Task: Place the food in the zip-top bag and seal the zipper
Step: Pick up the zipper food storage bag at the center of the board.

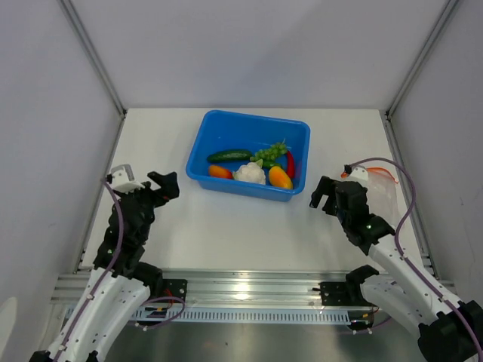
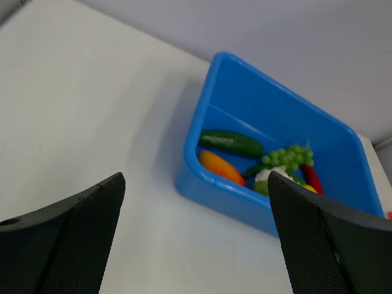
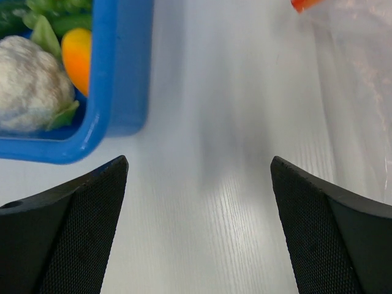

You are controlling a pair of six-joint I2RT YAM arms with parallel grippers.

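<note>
The food lies in a blue tub [image 1: 226,128]: a dark green cucumber [image 1: 229,155], a green grape bunch [image 1: 270,153], a red chili [image 1: 290,163], a white cauliflower [image 1: 250,173] and orange fruits [image 1: 219,171] [image 1: 280,178]. The clear zip-top bag [image 1: 381,194] lies flat at the right, with the orange-red zipper [image 1: 375,174] at its far end. My left gripper [image 1: 167,185] is open and empty, left of the tub. My right gripper [image 1: 323,196] is open and empty, between the tub and the bag. The right wrist view shows the bag [image 3: 361,73] and the cauliflower [image 3: 30,92].
The white table [image 1: 226,226] is bounded by white walls at the back and sides. A metal rail [image 1: 249,290] runs along the near edge by the arm bases. Purple cables [image 1: 404,219] loop over the right arm near the bag.
</note>
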